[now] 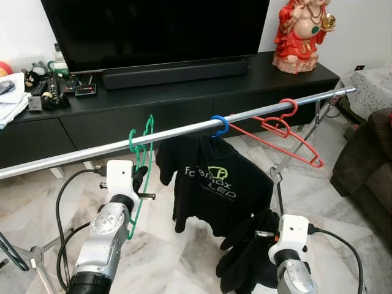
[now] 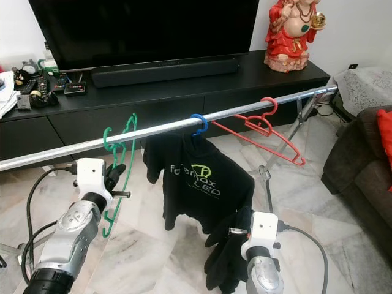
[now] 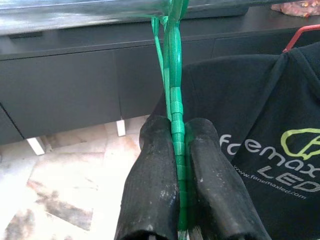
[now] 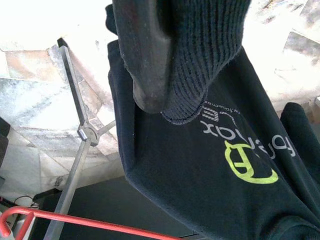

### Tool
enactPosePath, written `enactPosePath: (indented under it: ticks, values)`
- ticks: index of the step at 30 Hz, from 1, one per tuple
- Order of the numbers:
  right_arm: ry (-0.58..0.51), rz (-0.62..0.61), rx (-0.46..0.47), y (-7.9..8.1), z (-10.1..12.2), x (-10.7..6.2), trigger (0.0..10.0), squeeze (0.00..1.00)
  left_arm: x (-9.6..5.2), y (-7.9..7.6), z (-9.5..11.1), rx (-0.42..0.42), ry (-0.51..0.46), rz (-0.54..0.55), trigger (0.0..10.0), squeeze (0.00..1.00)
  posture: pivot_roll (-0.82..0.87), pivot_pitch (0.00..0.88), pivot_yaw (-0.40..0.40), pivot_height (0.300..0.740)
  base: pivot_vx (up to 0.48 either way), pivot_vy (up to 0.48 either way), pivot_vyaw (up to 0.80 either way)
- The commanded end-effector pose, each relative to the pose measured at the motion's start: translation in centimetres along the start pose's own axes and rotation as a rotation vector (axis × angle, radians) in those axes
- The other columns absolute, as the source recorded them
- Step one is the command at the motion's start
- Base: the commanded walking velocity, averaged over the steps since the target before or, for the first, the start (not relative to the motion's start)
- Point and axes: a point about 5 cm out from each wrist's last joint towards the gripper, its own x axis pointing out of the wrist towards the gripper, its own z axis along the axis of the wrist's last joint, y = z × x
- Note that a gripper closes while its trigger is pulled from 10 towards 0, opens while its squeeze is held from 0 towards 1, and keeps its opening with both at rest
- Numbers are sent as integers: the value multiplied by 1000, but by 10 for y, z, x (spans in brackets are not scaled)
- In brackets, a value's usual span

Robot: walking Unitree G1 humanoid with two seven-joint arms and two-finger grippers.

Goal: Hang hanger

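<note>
A green hanger (image 1: 142, 153) hangs by its hook on the silver rail (image 1: 184, 130), left of the middle. My left gripper (image 1: 142, 177) is shut on the hanger's thin green bar (image 3: 175, 90) just below the rail, with the fingers (image 3: 155, 165) pressed against both sides. Low at the right, my right gripper (image 1: 264, 236) is shut on a black knit garment (image 4: 205, 50) that drapes over one finger (image 4: 145, 55). A black printed T-shirt (image 1: 211, 184) hangs from a blue hanger (image 1: 219, 124) mid-rail. A bare red hanger (image 1: 278, 131) hangs further right.
Behind the rail stands a long black TV cabinet (image 1: 184, 104) with a TV, a soundbar (image 1: 174, 72) and a red figurine (image 1: 300, 33). The rack's crossed legs (image 1: 278, 174) stand at the right, and a dark sofa (image 1: 367, 165) beyond them. Marble floor lies below.
</note>
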Motion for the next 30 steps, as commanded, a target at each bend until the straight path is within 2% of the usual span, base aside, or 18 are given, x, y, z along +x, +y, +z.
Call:
enactPosePath:
  ticks: [1, 5, 6, 7, 8, 9, 10, 11, 15, 16, 21, 30]
  values:
    - [3, -2, -2, -2, -1, -1, 10000, 0, -6, 4, 2, 33, -21, -15, 0, 0, -7, 107, -10, 721, 0, 0, 0]
    - [4, -3, -3, -3, -1, -1, 10000, 0, -15, 6, -3, 82, -22, -58, 0, 0, -7, 111, -10, 721, 0, 0, 0]
    - [3, -4, -3, -3, -1, -1, 10000, 0, -23, 9, -8, 123, -14, -79, 0, 0, -5, 116, -10, 721, 0, 0, 0]
    - [3, -5, -4, -3, -1, -1, 10000, 0, -27, 12, -11, 142, -11, -88, 549, 0, -5, 115, -9, 721, 0, 0, 0]
    - [3, -5, -4, -4, -1, 0, 10000, 0, -33, 15, -15, 174, -4, -97, 2784, 0, -5, 115, -9, 721, 0, 0, 0]
    - [3, -5, -4, -4, -1, 0, 10000, 0, -33, 15, -15, 174, -4, -97, 2784, 0, -5, 115, -9, 721, 0, 0, 0]
    - [3, -5, -5, -4, 0, 0, 10000, 0, -36, 17, -17, 195, 1, -103, 5961, 0, -5, 115, -9, 721, 0, 0, 0]
    - [2, -5, -5, -4, 0, 0, 10000, 0, -39, 19, -20, 209, 8, -109, 10000, 0, -4, 119, -9, 721, 0, 0, 0]
    - [1, -5, -5, -4, 0, 0, 10000, 0, -49, 22, -32, 272, 51, -168, 10000, 0, -1, 122, -10, 721, 0, 0, 0]
    - [2, -3, -6, -4, 0, 0, 10000, 0, -56, 25, -45, 300, 102, -197, 10000, 0, -1, 123, -9, 721, 0, 0, 0]
    - [0, -4, -5, -4, 1, 0, 10000, 0, -64, 30, -64, 311, 181, -194, 10000, 0, -5, 125, -4, 721, 0, 0, 0]
    - [3, -5, 2, -2, -1, -1, 10000, 0, -102, 55, -146, 207, 540, 35, 10000, 0, -8, 114, 3, 721, 0, 0, 0]
